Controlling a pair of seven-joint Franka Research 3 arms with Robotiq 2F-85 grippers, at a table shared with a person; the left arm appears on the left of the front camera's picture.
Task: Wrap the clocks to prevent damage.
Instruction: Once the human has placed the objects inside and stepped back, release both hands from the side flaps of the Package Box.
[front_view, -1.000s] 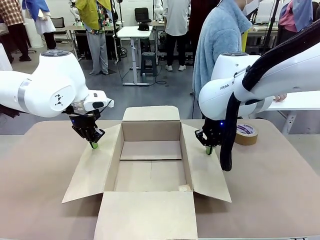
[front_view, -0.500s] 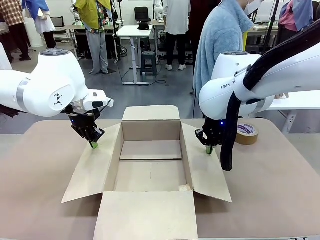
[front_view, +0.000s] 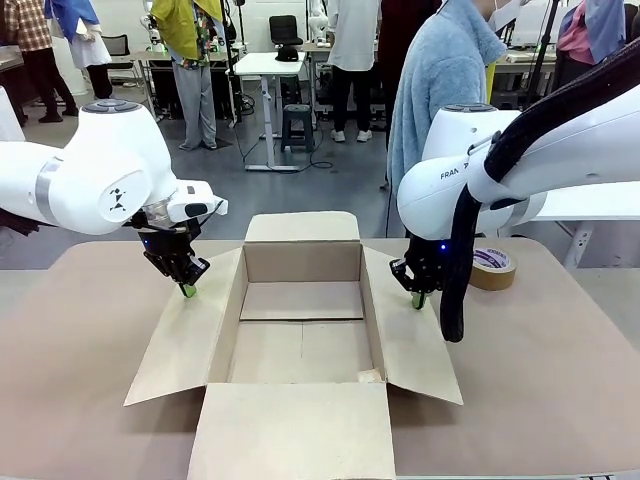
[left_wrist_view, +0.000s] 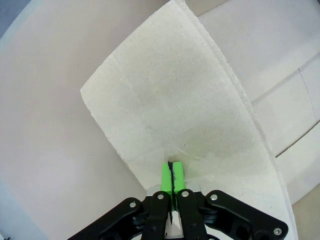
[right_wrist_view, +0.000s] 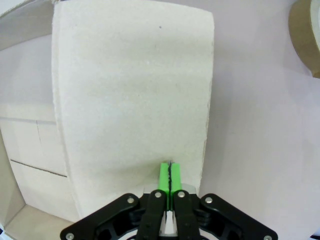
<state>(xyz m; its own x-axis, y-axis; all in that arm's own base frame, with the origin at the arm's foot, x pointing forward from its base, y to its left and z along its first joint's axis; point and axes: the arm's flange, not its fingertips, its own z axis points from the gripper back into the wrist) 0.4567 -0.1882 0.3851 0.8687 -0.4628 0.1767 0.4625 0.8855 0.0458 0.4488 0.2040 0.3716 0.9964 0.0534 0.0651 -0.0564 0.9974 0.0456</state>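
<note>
My left end effector (front_view: 188, 291), closed on nothing, rests its tips on the cardboard box's (front_view: 300, 262) left flap (front_view: 185, 335). My right end effector (front_view: 418, 300), also closed and empty, pins the right flap (front_view: 410, 340). Even, light pressure should hold the box wide. Where the clocks are, I cannot tell. A tape roll (front_view: 493, 268) sits far right on the table (front_view: 70, 330), clear of the opening.

Prob. a lab: white desk (front_view: 268, 63), stool (front_view: 296, 122), ppl (front_view: 195, 60) standing behind.

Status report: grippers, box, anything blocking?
Left gripper shut, over left flap. Right gripper shut, over right flap. Open brown cardboard box between, flaps spread. Brown tape roll right of box, apart.
</note>
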